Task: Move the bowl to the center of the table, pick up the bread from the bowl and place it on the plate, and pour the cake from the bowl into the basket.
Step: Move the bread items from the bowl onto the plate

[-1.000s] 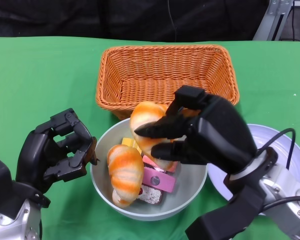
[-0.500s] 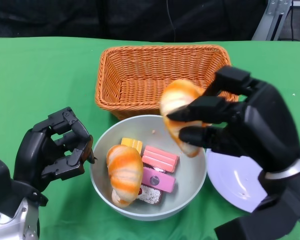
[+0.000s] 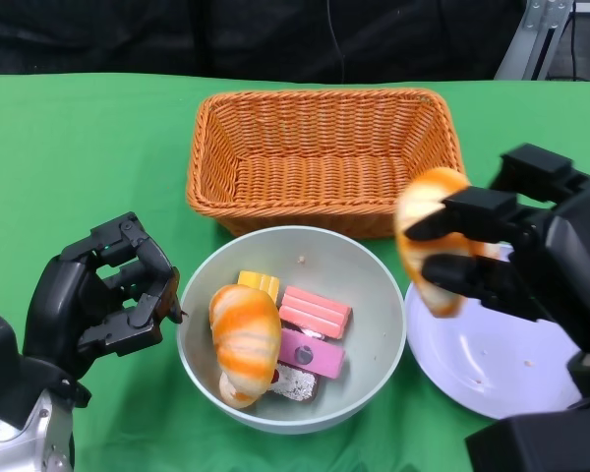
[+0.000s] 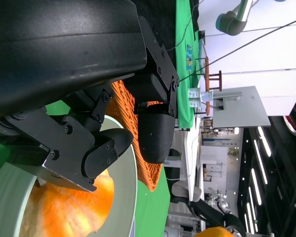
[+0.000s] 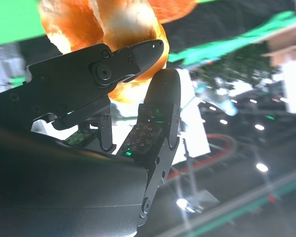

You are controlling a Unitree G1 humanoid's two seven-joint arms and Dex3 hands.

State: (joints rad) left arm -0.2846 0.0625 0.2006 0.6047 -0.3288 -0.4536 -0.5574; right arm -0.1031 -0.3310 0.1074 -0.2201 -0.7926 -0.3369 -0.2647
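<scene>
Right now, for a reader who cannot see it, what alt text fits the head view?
The right hand holds a bread roll in the air over the left edge of the light purple plate. A grey bowl with another bread roll and cake pieces sits before a wicker basket; the left hand is beside the bowl.

The head view is evenly and brightly lit from above; soft shadows are cast on the green cloth-covered tabletop (image 3: 79, 147). Wrist views are blurred close up, with glaring ceiling lights behind.
</scene>
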